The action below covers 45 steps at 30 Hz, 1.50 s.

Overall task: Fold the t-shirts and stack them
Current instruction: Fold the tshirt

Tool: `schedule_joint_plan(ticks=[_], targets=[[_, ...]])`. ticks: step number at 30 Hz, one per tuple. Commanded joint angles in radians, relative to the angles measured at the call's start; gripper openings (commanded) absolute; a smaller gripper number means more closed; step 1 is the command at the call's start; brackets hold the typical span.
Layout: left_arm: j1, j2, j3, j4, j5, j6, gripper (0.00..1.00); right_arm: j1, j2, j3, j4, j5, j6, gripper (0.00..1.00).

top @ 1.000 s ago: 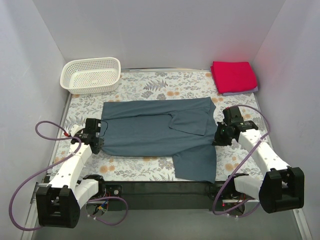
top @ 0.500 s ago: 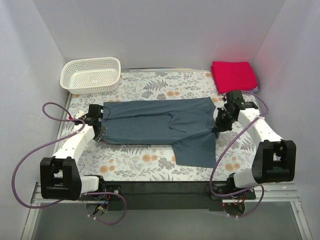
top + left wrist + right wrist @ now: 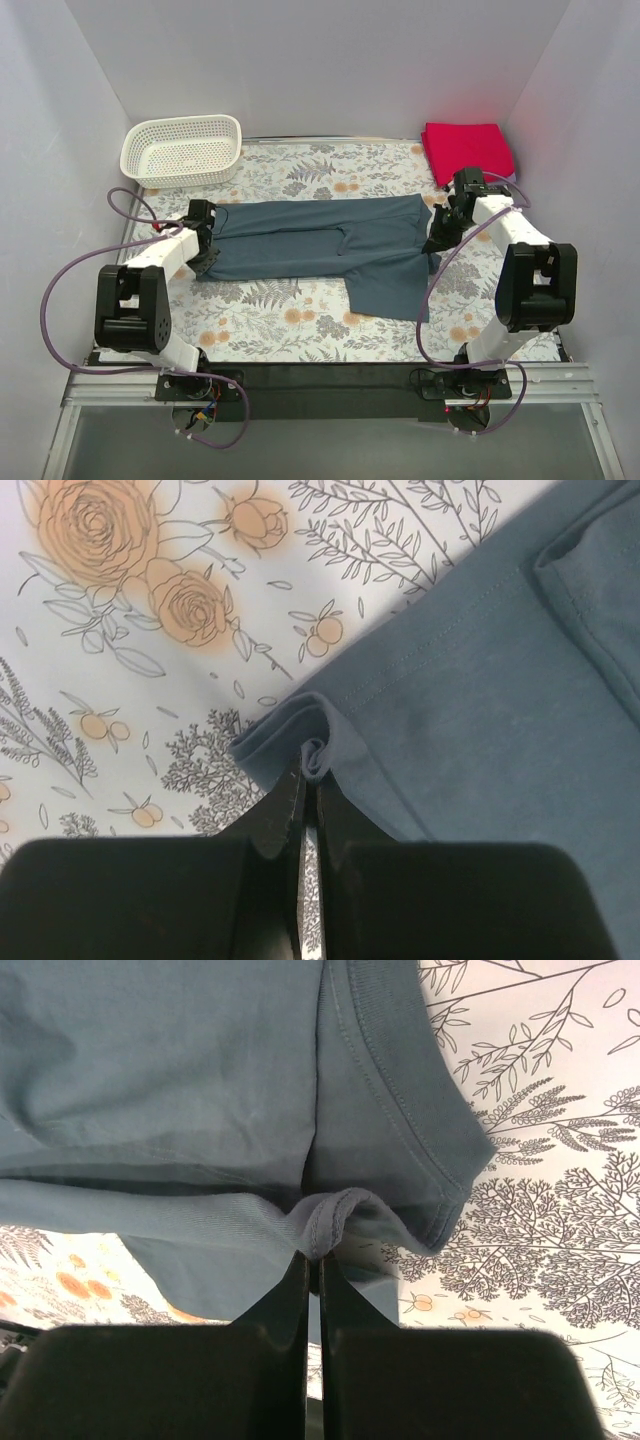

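Note:
A slate blue-grey t-shirt lies stretched across the middle of the floral table, with one flap hanging toward the near edge. My left gripper is shut on a pinched fold at the blue-grey t-shirt's left end; in the left wrist view the gripper holds a small bunch of cloth. My right gripper is shut on a hem at the blue-grey t-shirt's right end, and the gripper clamps a curled seam. A folded red t-shirt rests on a pale lavender t-shirt at the back right.
A white lattice basket stands at the back left corner. White walls close in the table on the left, right and back. Purple cables loop beside both arms.
Both grippers have moved away from the near edge toward the back, carrying the shirt's near edge with them. The shirt now looks narrower front to back.

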Motion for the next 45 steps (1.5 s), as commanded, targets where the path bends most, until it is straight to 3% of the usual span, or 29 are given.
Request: schedule_joint_plan(ticks=[1, 26, 30, 34, 36, 37, 42, 43, 45], targets=[[0.003, 0.028, 0.051, 0.027, -0.067, 0.018, 0.0, -0.021, 0.021, 0.052, -0.002, -0.007, -0.025, 0.01], [0.06, 0.058, 0.056, 0.09, -0.01, -0.075, 0.01, -0.034, 0.082, -0.023, 0.105, 0.021, -0.02, 0.01], [0.06, 0.035, 0.053, 0.086, -0.004, -0.092, 0.11, -0.034, 0.045, -0.033, 0.13, 0.019, -0.019, 0.03], [0.061, -0.003, 0.059, 0.087, 0.029, -0.077, 0.33, -0.034, -0.013, -0.042, 0.147, 0.037, -0.011, 0.21], [0.061, -0.044, 0.057, 0.087, 0.037, -0.066, 0.43, -0.034, -0.053, -0.048, 0.151, 0.053, -0.01, 0.24], [0.061, -0.058, 0.054, 0.089, 0.034, -0.06, 0.53, -0.034, -0.068, -0.053, 0.151, 0.056, -0.008, 0.26], [0.061, -0.184, 0.036, 0.086, -0.012, -0.035, 0.74, -0.033, -0.184, -0.115, 0.15, 0.073, -0.016, 0.32], [0.061, -0.202, 0.031, 0.086, -0.014, -0.02, 0.77, -0.03, -0.203, -0.134, 0.148, 0.071, -0.016, 0.42], [0.061, -0.242, 0.007, 0.093, -0.017, 0.008, 0.85, -0.025, -0.26, -0.171, 0.145, 0.057, -0.013, 0.44]])
